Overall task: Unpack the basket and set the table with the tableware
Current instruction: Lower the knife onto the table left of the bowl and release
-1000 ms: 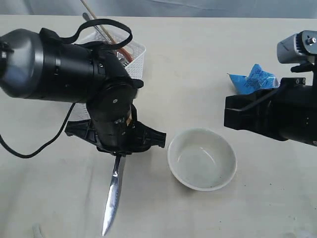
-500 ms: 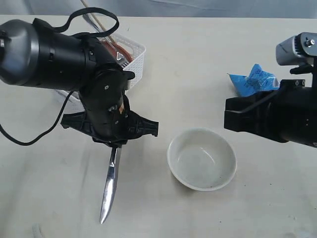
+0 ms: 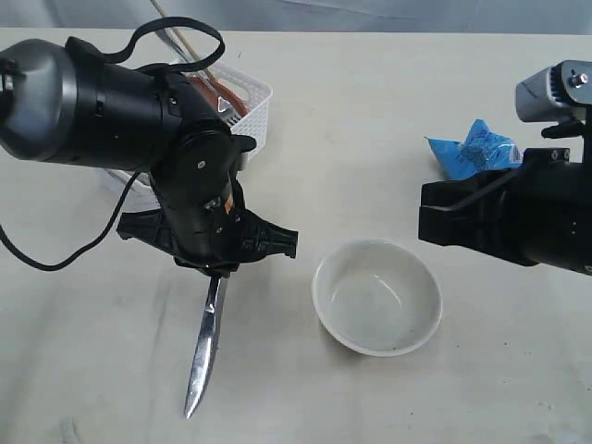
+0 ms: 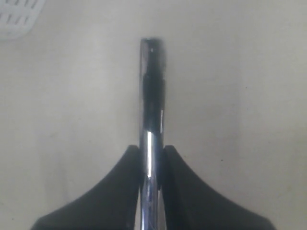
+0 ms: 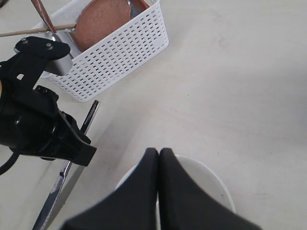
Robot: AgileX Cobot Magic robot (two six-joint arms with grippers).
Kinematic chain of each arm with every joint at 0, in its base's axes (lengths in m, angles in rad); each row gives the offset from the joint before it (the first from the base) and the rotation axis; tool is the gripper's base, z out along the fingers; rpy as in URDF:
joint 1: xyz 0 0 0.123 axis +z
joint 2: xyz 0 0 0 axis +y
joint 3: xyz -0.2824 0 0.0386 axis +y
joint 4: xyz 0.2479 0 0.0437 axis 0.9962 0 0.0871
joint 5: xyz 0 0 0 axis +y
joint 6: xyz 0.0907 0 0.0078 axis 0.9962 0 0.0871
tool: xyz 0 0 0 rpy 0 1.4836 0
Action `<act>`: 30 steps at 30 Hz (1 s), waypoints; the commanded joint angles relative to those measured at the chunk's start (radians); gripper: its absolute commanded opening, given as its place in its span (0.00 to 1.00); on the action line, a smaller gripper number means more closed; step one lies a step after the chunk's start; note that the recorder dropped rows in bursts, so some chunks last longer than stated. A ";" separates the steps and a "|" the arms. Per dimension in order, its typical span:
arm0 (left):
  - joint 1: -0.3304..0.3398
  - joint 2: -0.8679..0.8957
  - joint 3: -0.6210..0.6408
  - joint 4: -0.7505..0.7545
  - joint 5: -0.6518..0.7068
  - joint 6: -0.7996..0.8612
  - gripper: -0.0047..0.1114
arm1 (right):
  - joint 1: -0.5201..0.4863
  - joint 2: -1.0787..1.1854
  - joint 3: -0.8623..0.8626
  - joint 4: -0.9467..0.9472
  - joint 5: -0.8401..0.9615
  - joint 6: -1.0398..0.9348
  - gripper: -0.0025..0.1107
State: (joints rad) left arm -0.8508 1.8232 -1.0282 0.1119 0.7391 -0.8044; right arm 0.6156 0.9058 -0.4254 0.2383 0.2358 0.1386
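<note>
Far left, the black left arm [image 3: 139, 120] reaches across the cream bench [image 3: 370, 111] and hides most of the white basket [image 3: 254, 111], of which only a perforated corner shows behind it. The right wrist camera has the better look: the basket [image 5: 115, 57] sits on the bench with the round brown plate [image 5: 103, 17] inside, and a chopstick [image 5: 29, 32] pokes out over its rim.

Just right of that, the left jaws are pinched narrow on the steel knife [image 3: 205, 347], gripping it by the handle. The blade runs out from them toward the near edge of the bench. The left wrist camera shows the knife [image 4: 151, 120] clamped dead centre between the two black pads. Whether its tip touches the bench, I can't tell.

Next along is the off-white bowl [image 3: 376, 296], out of the basket, upright on the bench near the knife and apart from it.

Beyond the bowl, further back, the crinkly blue packet [image 3: 476, 148] lies on the bench beside the right arm [image 3: 518, 217].

The right jaws are pressed fully together and hold nothing. In the right wrist view they sit over the rim of the bowl [image 5: 213, 179].
</note>
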 commanded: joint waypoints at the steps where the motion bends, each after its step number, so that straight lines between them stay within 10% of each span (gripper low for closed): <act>1: 0.001 -0.004 -0.004 -0.001 -0.006 0.003 0.04 | 0.002 -0.006 -0.005 -0.015 -0.009 0.001 0.02; 30: 0.050 0.035 -0.004 -0.022 -0.029 0.011 0.04 | 0.002 -0.006 -0.005 -0.015 -0.010 0.001 0.02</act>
State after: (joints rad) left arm -0.8026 1.8449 -1.0282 0.1053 0.6996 -0.8047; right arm 0.6156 0.9058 -0.4254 0.2383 0.2358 0.1386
